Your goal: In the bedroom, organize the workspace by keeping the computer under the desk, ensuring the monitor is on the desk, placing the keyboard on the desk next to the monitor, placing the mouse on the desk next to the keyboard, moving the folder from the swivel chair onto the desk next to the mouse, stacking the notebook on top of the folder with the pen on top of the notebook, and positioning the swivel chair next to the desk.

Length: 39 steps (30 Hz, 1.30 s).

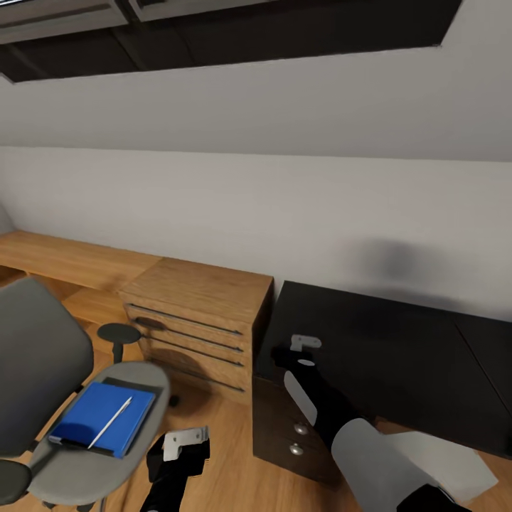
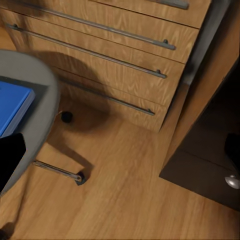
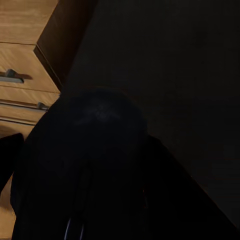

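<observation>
Nearest to me in the head view, my left gripper (image 1: 181,448) is hanging low over the wooden floor (image 1: 220,455), just beside the front edge of the swivel chair (image 1: 107,441); I cannot tell whether its claw is released or clenched, since the fingers are not clear to me. My right arm is reaching forward and its right gripper (image 1: 302,348) is sitting over the near left corner of the desk (image 1: 398,355); in the right wrist view a rounded black shape, possibly the mouse (image 3: 97,135), is showing between the fingers just above the black top, but the picture is too dark for me to say what it is or whether the claw is grasping it. On the grey seat I am seeing the blue folder (image 1: 99,419) lying flat, with the dark notebook (image 1: 131,386) peeking out at its near edge and the white pen (image 1: 110,422) lying slantwise across the blue cover. The left wrist view is showing the seat's rim, a corner of the folder and a caster on the floor. Further on, the wooden cabinet (image 1: 195,320) with long bar handles is standing against the desk's left side, with a wooden ledge (image 1: 64,259) running along the white wall (image 1: 284,206) behind it.
</observation>
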{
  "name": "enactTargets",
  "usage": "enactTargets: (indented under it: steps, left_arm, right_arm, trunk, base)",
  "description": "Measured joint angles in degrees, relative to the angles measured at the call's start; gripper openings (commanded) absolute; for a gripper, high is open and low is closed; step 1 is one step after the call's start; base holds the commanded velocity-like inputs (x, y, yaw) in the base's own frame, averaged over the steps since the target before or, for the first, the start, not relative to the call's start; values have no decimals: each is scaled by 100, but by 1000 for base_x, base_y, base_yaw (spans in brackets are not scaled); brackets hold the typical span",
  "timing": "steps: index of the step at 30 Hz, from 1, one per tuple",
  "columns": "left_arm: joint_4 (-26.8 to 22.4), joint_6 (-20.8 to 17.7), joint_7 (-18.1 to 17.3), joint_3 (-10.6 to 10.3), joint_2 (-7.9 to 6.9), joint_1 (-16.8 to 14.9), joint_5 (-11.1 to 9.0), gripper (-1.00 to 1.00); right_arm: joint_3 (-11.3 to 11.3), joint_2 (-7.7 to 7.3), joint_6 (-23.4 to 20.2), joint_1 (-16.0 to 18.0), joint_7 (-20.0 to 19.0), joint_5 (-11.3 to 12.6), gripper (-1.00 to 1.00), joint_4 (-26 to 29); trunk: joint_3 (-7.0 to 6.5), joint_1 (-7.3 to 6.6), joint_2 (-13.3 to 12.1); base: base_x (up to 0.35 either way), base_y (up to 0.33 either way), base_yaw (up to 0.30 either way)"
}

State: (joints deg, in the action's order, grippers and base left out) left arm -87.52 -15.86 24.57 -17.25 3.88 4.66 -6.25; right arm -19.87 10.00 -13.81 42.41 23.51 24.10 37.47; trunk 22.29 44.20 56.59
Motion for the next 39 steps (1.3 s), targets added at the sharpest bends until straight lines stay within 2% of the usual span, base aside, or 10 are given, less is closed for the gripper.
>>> enactTargets:
  steps: [8,14,19,23,26,27,30,39]
  left_arm:
    - [0,0,-14,0,0,0,-6,100]
    - [-39,0,-17,0,0,0,-12,100]
    - [-151,0,-21,1,0,0,-17,100]
    - [-289,-6,-25,5,0,0,-32,100]
    - [-336,-6,-25,1,0,2,-138,100]
    - [-355,-4,-24,3,-1,0,-260,100]
    - [-360,-5,-24,0,-1,5,-289,100]
    - [-360,-17,-31,-2,-1,8,-300,100]
  right_arm:
    - [9,0,-3,0,-1,4,-100,-5]
    - [9,0,5,-7,-35,17,-100,-58]
    - [6,0,57,-9,-245,10,-100,-185]
    - [13,0,422,-9,-363,-3,-100,-527]
    - [20,0,630,-9,-382,-10,-100,-648]
    - [47,0,896,-9,-393,-4,-100,-710]
    - [64,0,1121,-6,-395,8,-100,-783]
    - [77,0,1352,7,-393,-32,-100,-1113]
  trunk:
    - [0,1,0]
    - [0,3,-1]
    - [0,3,-1]
    - [0,3,-1]
    - [0,3,-1]
    - [0,3,-1]
    - [0,3,-1]
    - [0,1,0]
  base:
    - [282,45,0]
    - [45,6,0]
    - [5,1,0]
    - [0,0,0]
    - [0,0,0]
    - [0,0,0]
    - [3,0,0]
    - [188,0,0]
